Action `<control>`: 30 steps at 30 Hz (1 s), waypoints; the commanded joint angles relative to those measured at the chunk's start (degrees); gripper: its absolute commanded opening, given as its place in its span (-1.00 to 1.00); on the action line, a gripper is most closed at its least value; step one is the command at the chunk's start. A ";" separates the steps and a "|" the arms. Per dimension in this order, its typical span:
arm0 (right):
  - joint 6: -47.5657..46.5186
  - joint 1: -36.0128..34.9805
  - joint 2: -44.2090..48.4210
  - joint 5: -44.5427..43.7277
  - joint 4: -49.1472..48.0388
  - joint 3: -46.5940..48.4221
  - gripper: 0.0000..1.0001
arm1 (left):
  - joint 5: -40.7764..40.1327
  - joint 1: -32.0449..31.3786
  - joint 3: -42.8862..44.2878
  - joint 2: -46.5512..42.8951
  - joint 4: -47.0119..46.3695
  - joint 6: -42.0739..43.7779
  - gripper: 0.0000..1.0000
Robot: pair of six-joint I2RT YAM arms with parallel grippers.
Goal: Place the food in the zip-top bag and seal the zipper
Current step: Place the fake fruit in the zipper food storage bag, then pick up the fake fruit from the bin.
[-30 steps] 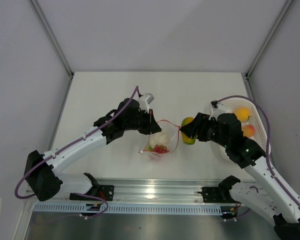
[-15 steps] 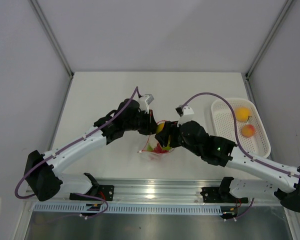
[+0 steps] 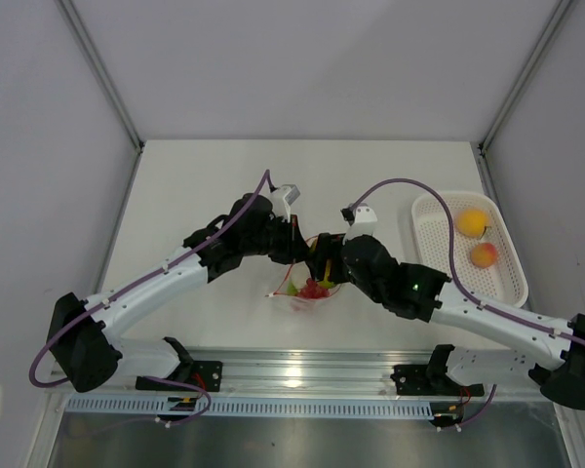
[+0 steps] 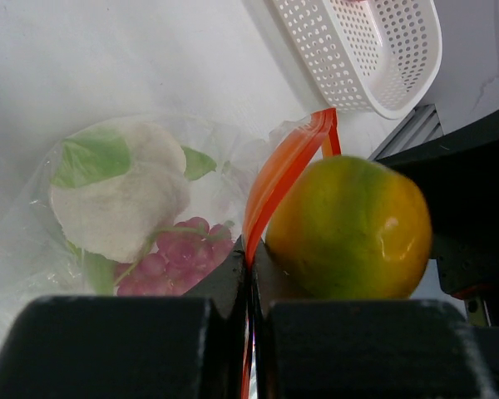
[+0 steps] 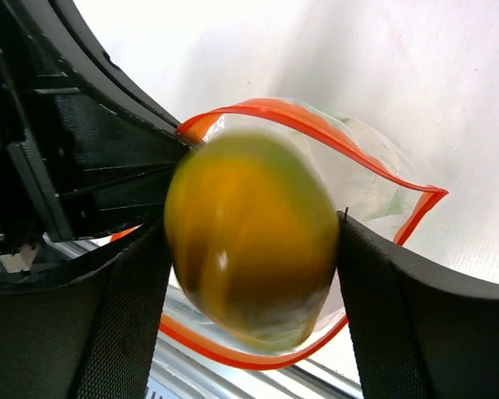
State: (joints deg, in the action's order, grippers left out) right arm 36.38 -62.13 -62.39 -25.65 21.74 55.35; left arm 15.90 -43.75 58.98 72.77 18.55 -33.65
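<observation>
Right fingers are opening and letting go of a yellow-green fruit. Its long axis runs roughly top to bottom in the right wrist frame.

Left fingers are pressed together on the zipper, holding one lip of the zip-top bag up off the table.

What matters for the drop: in the right wrist view the zipper shows as an open loop behind the fruit, peeking out at upper right and along the bottom. I judge the fruit is over the mouth, not beside it. In the left wrist view it sits just right of the pinched strip; touching or not, I cannot tell.

To the left of the strip the bag body holds a white-green vegetable piece and a red berry cluster.

The loop looks barely wider than the fruit, so I reckon the drop must go in squarely or it catches the far lip.

Two orange fruits wait in the basket at the right of the top view, nearer the right arm.
</observation>
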 commanded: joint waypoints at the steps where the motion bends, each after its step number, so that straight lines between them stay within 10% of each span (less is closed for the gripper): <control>1: -0.26 0.17 -0.54 -1.07 -1.17 0.72 0.55 | 0.97 0.33 1.92 0.26 -0.97 -1.07 -0.99; 6: -0.17 0.25 0.25 -1.68 -0.20 1.16 0.99 | 1.24 0.33 2.72 -0.26 -0.62 -1.16 -0.99; 19: 3.08 7.10 7.62 -4.76 11.83 3.89 0.97 | 1.50 0.33 2.63 -1.93 -0.09 -1.07 -0.99; 30: 7.21 26.66 18.01 -9.16 26.24 4.15 0.89 | -3.85 -0.02 4.66 -8.95 2.56 -3.96 -0.99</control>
State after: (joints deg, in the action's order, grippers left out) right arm 40.71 -41.71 -44.38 -30.87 41.19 57.58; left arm 15.20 -43.70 61.69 68.25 22.22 -34.76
